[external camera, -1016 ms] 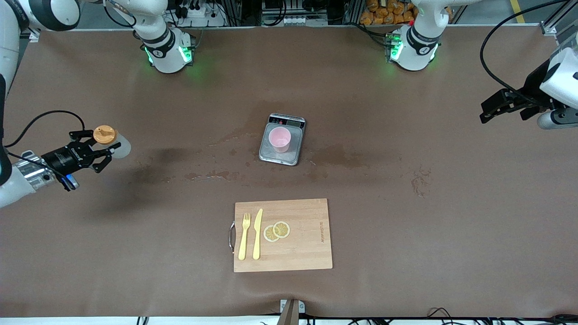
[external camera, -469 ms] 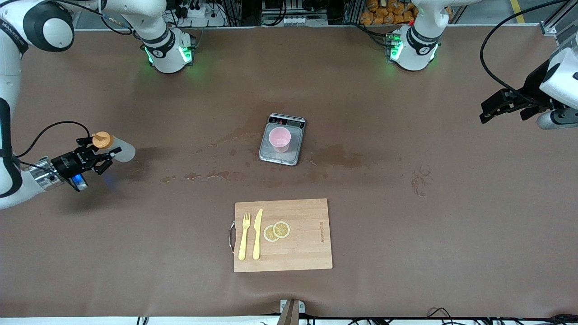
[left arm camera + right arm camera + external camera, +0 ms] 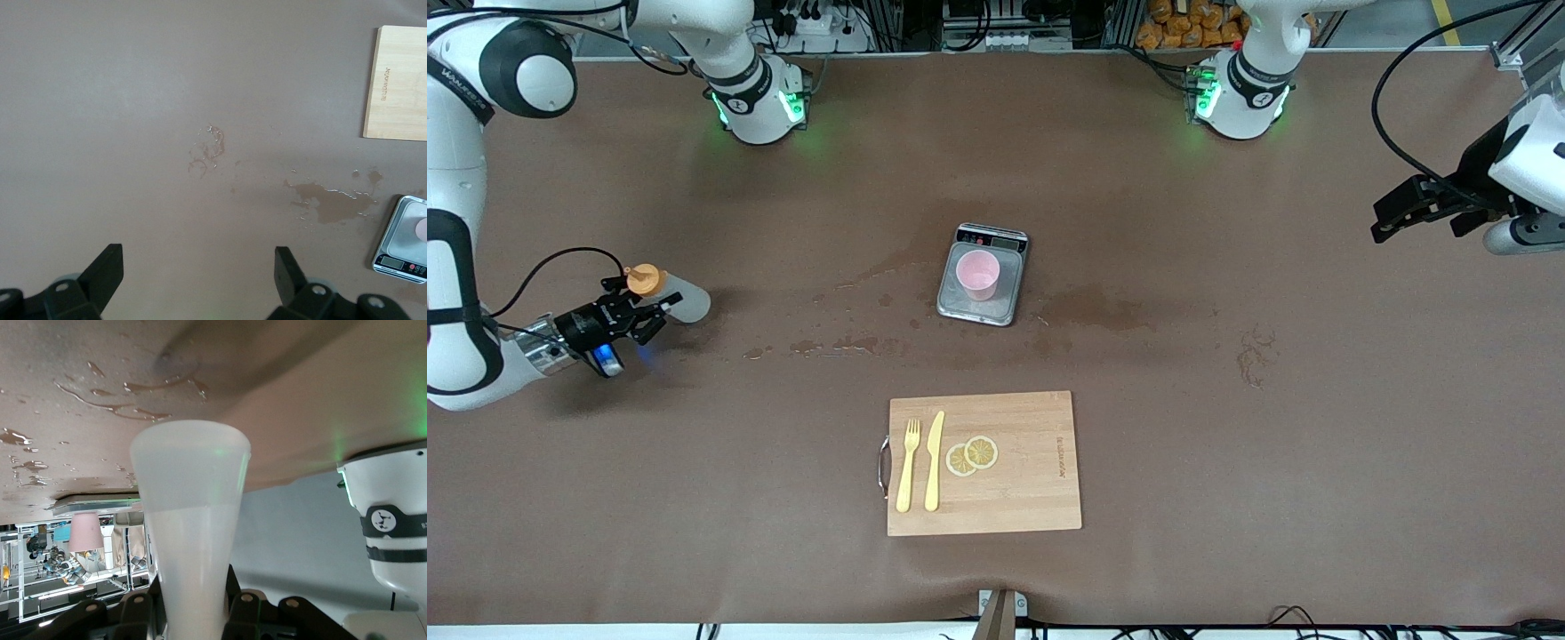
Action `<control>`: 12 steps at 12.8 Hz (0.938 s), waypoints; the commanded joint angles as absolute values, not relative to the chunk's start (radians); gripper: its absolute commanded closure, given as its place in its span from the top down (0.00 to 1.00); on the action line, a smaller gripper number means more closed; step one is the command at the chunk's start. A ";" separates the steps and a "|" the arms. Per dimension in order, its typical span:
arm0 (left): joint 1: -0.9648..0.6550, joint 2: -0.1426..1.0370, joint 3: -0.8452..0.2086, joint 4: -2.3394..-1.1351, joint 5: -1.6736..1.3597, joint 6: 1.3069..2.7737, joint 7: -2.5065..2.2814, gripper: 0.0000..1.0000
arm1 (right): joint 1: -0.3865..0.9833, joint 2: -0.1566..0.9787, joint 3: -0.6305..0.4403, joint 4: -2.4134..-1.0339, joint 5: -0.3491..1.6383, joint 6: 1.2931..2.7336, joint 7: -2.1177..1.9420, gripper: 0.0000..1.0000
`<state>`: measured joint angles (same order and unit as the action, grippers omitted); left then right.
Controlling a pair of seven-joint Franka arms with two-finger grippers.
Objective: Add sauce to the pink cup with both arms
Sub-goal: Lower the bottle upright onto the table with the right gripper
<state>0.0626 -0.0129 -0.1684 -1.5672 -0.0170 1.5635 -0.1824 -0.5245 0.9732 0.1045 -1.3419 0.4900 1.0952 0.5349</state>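
Observation:
My right gripper (image 3: pixel 639 311) is shut on the sauce bottle (image 3: pixel 683 303), a translucent whitish bottle with an orange cap (image 3: pixel 643 280). It holds the bottle about upright, low over the table at the right arm's end. The right wrist view shows the bottle (image 3: pixel 190 520) clamped between the fingers. The pink cup (image 3: pixel 977 274) stands upright on the grey scale (image 3: pixel 960 308) at the table's middle, and also shows in the right wrist view (image 3: pixel 87 531). My left gripper (image 3: pixel 1380 228) waits, open and empty, over the left arm's end; it shows in the left wrist view (image 3: pixel 200 263).
A wooden cutting board (image 3: pixel 1032 480) lies nearer to the front camera than the scale, with a yellow fork (image 3: pixel 908 465), a knife (image 3: pixel 935 460) and lemon slices (image 3: pixel 972 454). Wet stains (image 3: pixel 845 342) spread on the brown table between bottle and scale.
My right gripper has sunk toward the table with the bottle and shifted a little toward the scale. The left arm has not moved.

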 commanded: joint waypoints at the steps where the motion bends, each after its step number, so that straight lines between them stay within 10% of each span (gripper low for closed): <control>1: 0.061 -0.025 -0.164 -1.569 -0.035 1.552 -0.163 1.00 | -0.531 0.977 0.114 -1.377 0.511 1.112 0.499 0.08; 4: 0.061 -0.021 -0.164 -1.569 -0.035 1.551 -0.163 1.00 | -0.522 0.983 0.114 -1.374 0.503 1.121 0.499 0.26; 7: 0.060 -0.020 -0.164 -1.571 -0.035 1.551 -0.164 1.00 | -0.512 0.982 0.112 -1.368 0.500 1.121 0.521 1.00; 12: 0.060 -0.020 -0.164 -1.572 -0.035 1.551 -0.164 1.00 | -0.532 0.968 0.114 -1.286 0.505 1.045 0.604 1.00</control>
